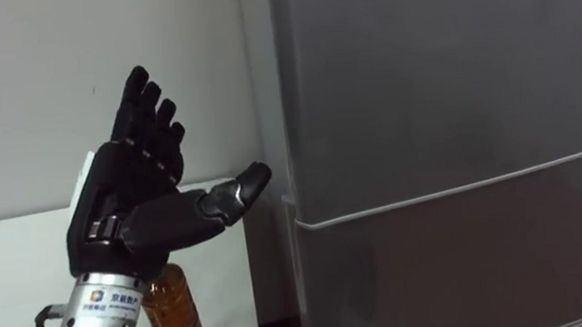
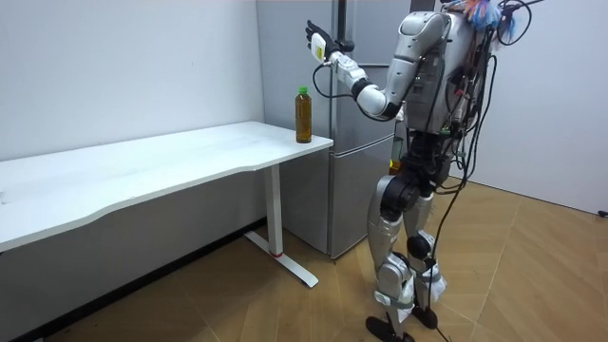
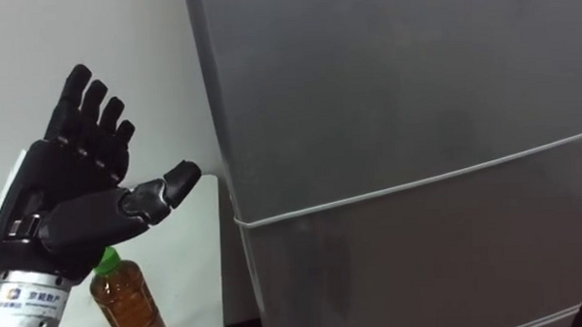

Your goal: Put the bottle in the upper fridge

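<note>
My left hand (image 1: 142,193) is raised, open, palm turned toward the fridge and fingers straight up. Its thumb points right at the left edge of the grey fridge (image 1: 434,100) and is close to it. The fridge doors are closed, and a pale seam (image 1: 447,189) divides the upper door from the lower one. The bottle (image 1: 172,306), amber with a green cap (image 3: 105,260), stands upright on the white table (image 1: 23,260) just below and behind my wrist, untouched. In the room view I stand facing the fridge (image 2: 359,190), left hand (image 2: 318,43) held high, bottle (image 2: 303,114) at the table's corner.
The long white table (image 2: 142,161) runs along the wall and ends next to the fridge's side. A white wall (image 1: 46,85) lies behind my hand. Wooden floor (image 2: 513,285) is open behind me.
</note>
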You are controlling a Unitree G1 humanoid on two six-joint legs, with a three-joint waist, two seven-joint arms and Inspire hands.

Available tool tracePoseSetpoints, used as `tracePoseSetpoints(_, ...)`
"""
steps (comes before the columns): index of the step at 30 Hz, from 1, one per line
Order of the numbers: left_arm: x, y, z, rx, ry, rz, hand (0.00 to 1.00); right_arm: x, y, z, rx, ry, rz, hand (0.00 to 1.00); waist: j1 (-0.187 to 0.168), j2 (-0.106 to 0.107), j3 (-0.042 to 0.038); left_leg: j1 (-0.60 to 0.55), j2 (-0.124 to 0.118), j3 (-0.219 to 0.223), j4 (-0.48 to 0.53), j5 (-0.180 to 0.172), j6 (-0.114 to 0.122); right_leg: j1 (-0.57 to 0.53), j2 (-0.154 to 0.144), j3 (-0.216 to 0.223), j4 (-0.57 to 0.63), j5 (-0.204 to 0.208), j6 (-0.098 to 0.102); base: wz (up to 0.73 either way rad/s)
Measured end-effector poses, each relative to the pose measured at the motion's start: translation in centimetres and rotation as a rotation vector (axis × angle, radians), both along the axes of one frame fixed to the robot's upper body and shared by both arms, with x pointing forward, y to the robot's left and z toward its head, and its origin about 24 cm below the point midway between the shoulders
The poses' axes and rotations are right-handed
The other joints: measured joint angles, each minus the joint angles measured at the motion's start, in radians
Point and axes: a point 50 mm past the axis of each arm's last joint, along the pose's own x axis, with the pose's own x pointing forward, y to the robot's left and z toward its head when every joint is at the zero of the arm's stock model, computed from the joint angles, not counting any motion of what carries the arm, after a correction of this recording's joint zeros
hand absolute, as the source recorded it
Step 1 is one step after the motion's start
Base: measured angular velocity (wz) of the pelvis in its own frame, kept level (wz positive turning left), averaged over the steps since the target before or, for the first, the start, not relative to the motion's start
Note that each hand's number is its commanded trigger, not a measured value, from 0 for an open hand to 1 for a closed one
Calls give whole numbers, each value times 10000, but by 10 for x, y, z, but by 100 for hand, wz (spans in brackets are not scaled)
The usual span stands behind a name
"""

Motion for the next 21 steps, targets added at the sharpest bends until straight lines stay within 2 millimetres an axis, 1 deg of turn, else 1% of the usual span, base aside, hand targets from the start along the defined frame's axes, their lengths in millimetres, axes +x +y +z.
tracePoseSetpoints(1, 0, -4, 2, -8, -116, -286, 0, 0, 0, 0, -3, -1, 29, 0, 3, -16, 3, -5, 6, 71, 14, 0, 1, -1, -9, 8, 0, 0, 0, 0)
tracePoseSetpoints(7, 2, -21, 10, 308, -529, -1338, 0, 2, 0, 0, 9, 25, 140, 0, 3, 6, -11, -116, 10, 117, 103, -1, 1, -31, -16, -16, -10, 0, 3, 3)
tracePoseSetpoints(11, 2, -24, 9, 376, -475, -1512, 0, 3, -1, 1, -35, 42, 303, 0, 3, 54, -43, -154, 20, 202, 109, 0, 1, -58, -18, -14, -13, 0, 3, 0)
tracePoseSetpoints(13, 2, -24, 9, 359, -457, -1536, 0, 3, -1, 0, -4, 118, 312, 0, 6, 70, -54, -153, 47, 397, 111, 0, 2, -54, -20, -13, -13, 0, 3, 0)
tracePoseSetpoints(17, 1, -28, 8, 391, -400, -1674, 0, 3, 0, 0, 47, 118, 373, 0, 4, 68, -51, -155, 46, 409, 108, 0, 2, -45, -21, -20, -20, 0, 4, 1)
tracePoseSetpoints(21, 0, -38, 6, 566, -360, -2194, 0, 6, -1, 0, -3, 105, 625, 0, -20, 68, -49, -157, 41, 421, 97, 3, 8, -23, -29, -47, -26, -2, 6, 3)
